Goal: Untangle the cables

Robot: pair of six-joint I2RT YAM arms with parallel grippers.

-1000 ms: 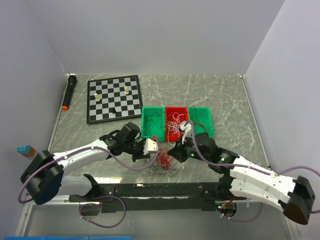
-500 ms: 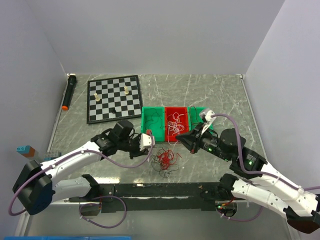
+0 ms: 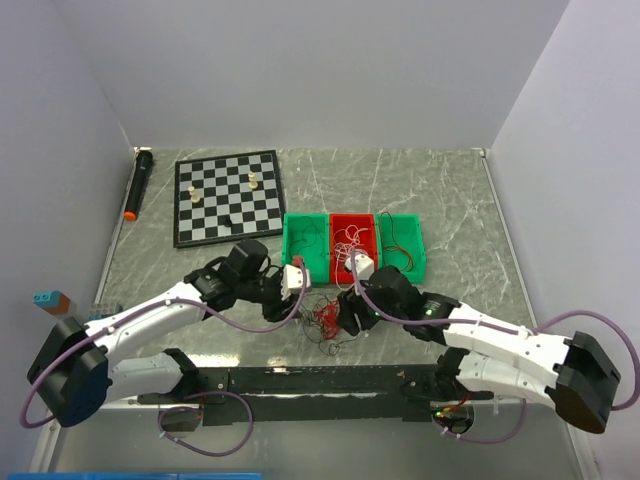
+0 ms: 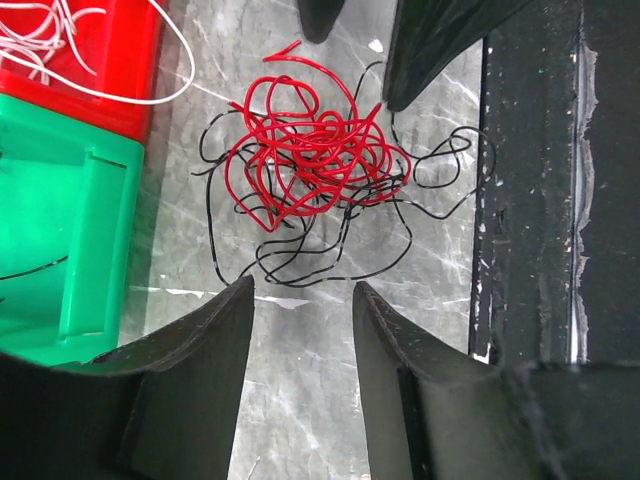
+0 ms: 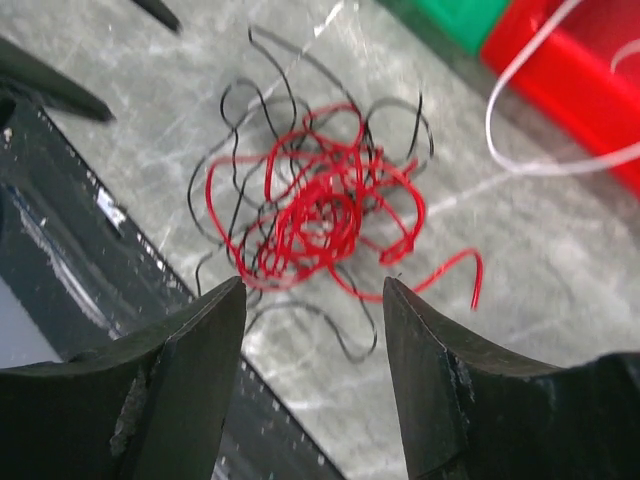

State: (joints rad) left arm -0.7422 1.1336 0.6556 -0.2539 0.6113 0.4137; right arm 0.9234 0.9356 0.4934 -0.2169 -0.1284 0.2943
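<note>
Left tool (image 4: 301, 289) spread wide, pinching nothing; right tool (image 5: 312, 286) likewise spread, empty. Just ahead of both, between their tips, loose tangle of thin red and black wires (image 4: 310, 165) on grey marbled desk (image 4: 290, 385). Farther off, red plastic bin (image 4: 100, 105), green plastic bin (image 4: 60, 205).

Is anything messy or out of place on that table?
Yes. A knotted clump of red and black cables lies loose on the tabletop, between the open left gripper and the open right gripper. One white wire also loops out over the rim of the red tray.
</note>
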